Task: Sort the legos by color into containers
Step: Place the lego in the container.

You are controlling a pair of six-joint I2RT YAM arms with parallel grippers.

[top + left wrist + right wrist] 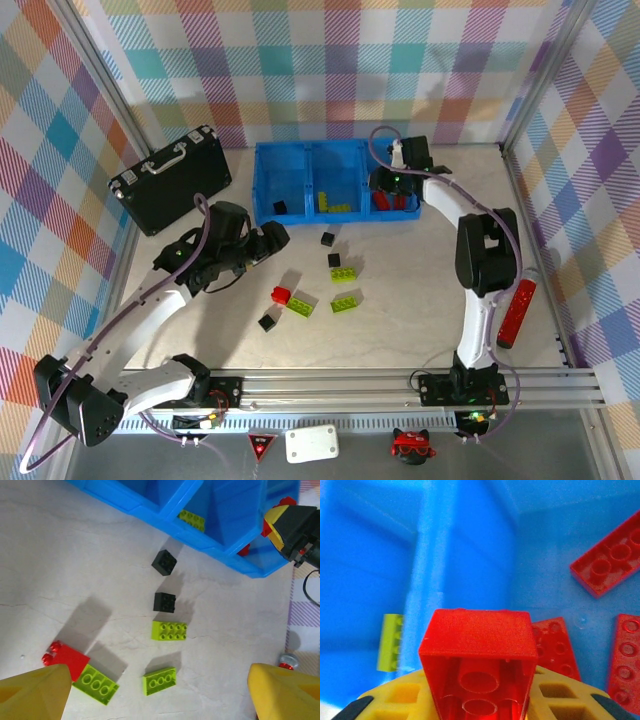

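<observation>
Hovering over the tray's three-o'clock compartment, the right gripper clenches a red brick; the left gripper gapes, empty, above seven loose legos.

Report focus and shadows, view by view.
Top external: sharp, evenly lit, only faint shadows on the table. Left wrist: legos crisp with soft shadows, left gripper edges blurred. Right wrist: the held red brick is fairly sharp, the tray behind it blurred.
</observation>
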